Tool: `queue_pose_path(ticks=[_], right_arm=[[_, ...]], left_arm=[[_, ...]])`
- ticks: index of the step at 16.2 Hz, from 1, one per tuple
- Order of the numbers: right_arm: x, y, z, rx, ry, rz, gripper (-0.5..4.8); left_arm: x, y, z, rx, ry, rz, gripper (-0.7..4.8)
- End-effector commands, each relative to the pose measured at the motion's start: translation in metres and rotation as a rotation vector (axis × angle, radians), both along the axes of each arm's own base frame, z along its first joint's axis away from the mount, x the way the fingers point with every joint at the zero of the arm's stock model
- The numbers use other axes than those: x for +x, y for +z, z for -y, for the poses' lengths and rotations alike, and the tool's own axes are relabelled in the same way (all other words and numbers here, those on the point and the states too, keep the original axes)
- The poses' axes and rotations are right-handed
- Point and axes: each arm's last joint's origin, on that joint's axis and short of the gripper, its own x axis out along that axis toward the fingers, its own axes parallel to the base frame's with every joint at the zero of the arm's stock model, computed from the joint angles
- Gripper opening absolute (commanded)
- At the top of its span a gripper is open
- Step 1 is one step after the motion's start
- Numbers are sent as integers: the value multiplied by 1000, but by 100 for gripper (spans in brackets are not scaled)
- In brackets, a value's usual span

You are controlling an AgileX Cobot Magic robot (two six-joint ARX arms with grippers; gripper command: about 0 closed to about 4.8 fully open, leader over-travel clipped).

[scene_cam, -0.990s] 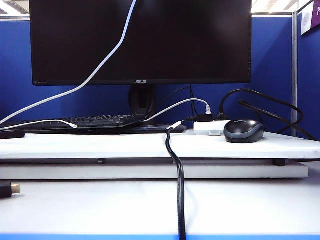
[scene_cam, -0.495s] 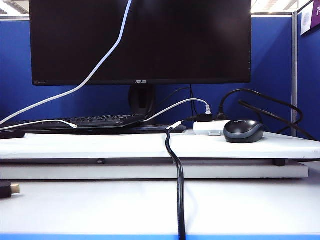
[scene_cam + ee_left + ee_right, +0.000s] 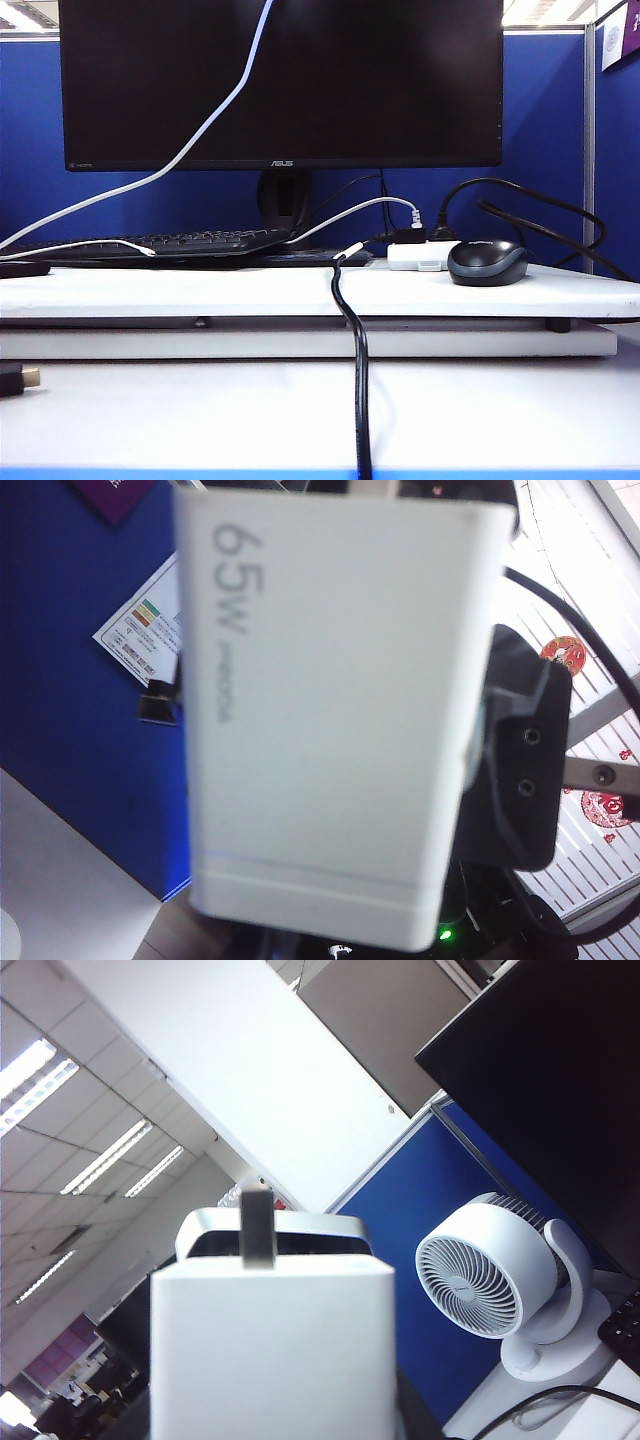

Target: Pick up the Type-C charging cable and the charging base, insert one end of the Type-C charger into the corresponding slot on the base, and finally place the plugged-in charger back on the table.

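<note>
The charging base (image 3: 330,710), a white block marked 65W, fills the left wrist view, with a black finger (image 3: 520,770) clamped on its side. The same base (image 3: 270,1350) sits in my right gripper in the right wrist view, a grey prong (image 3: 257,1225) sticking out of its far end. The thin white Type-C charging cable (image 3: 190,140) rises from the table (image 3: 200,290) and leaves the exterior view at the top. My left gripper's jaws are hidden behind the base. Neither gripper shows in the exterior view.
A monitor (image 3: 280,80), keyboard (image 3: 170,242) and mouse (image 3: 487,262) stand on the table beside a small white box (image 3: 418,255) with black plugs. A thick black cable (image 3: 358,370) hangs over the front edge. A white fan (image 3: 500,1285) stands by the blue partition.
The raised cable's upper stretch swayed slightly left and came back. Nothing else on the table moved.
</note>
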Motion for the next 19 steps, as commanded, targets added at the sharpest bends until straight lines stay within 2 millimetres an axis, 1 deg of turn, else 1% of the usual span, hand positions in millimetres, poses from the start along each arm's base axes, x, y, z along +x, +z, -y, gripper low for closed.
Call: queue_pose_path(ticks=[1,3,5,7,10,11,16,19], right_arm=[[-8,-8,-7,-69,141,-66,-1],[-11,-9,-10,-82,170,-70,-1],[-13,-8,-7,-83,162,-63,-1],[-13,-9,-8,-91,183,-68,-1],[-13,-13,-7,-129,169,-94,-1],[-15,-14,-8,-136,198,-91,-1],[-20,-14,-1,-187,187,-56,-1],[-21,-18,-1,-212,210,-81,-1]], left_arm=[[2,11,-5,-50,125,86,-6],[2,11,-5,-50,124,87,-6],[6,12,-15,-49,160,90,-6],[5,12,-15,-48,150,90,-6],[4,13,-16,-50,151,94,-6],[4,13,-16,-50,151,94,-6],[3,13,-16,-48,140,93,-6],[3,13,-16,-46,136,89,-6]])
